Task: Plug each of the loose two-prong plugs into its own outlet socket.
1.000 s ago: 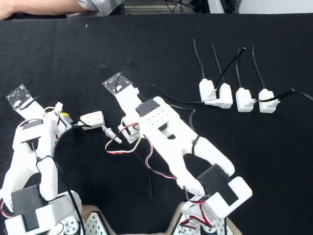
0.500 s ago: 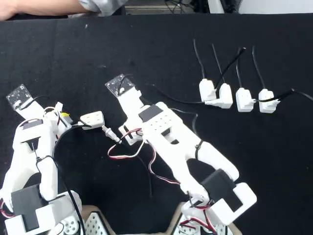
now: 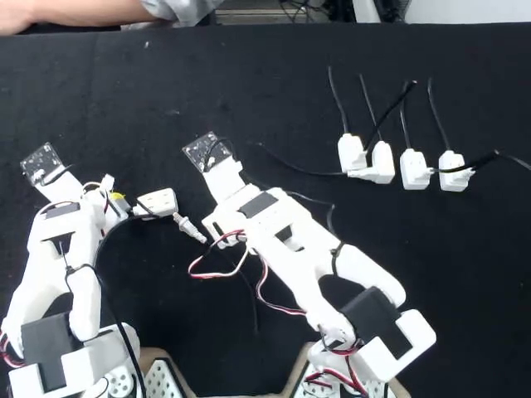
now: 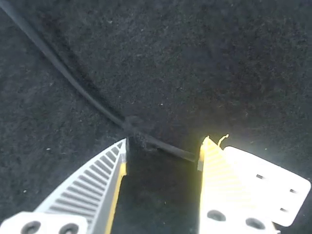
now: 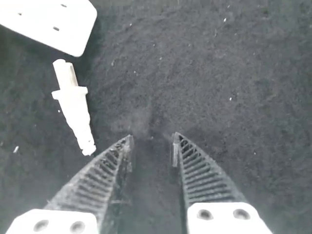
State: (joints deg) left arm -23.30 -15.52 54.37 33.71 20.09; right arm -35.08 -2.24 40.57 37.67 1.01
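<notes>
**Loose plug not yet picked up, socket waiting beside it**

The left gripper [image 4: 163, 145] sits over the black cord [image 4: 73, 83] beside the white outlet socket [image 3: 158, 201]; whether it pinches the cord I cannot tell. The two-prong plug [image 3: 189, 225] lies free on the table [image 3: 249, 83], its prong end near the socket but apart from it. The right gripper [image 5: 151, 141] is narrowly open and empty, with its tips down just beside the plug. It probably needs to shift over the plug body, close on it, then push it squarely in. The arm's own red-and-white wires [image 3: 217, 259] loop close by. The row of corded white pieces [image 3: 412, 168] lies well apart.
</notes>
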